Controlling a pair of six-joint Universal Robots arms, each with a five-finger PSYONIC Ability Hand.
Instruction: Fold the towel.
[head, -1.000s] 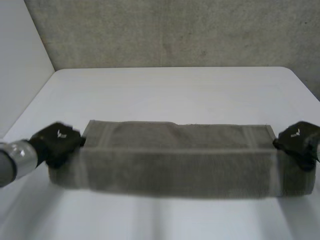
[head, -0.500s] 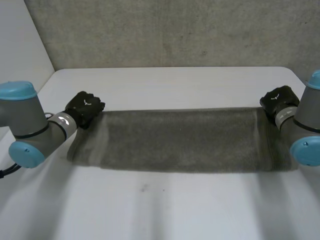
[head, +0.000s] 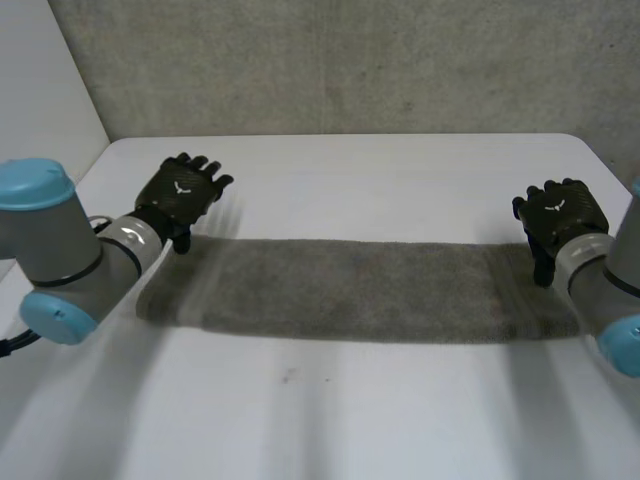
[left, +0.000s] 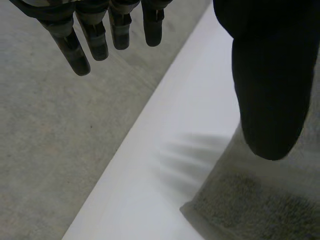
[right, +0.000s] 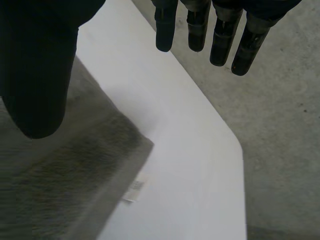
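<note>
Towel lies flat as a long grey strip across the middle of the white table, running from nine to three o'clock. Just off its ten o'clock corner hovers the left hand, and off its two o'clock corner the right hand. Both have their fingers straight and spread, grasping nothing.

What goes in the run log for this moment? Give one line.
towel: flat strip on table | left hand: open, at its left end, empty | right hand: open, at its right end, empty
</note>
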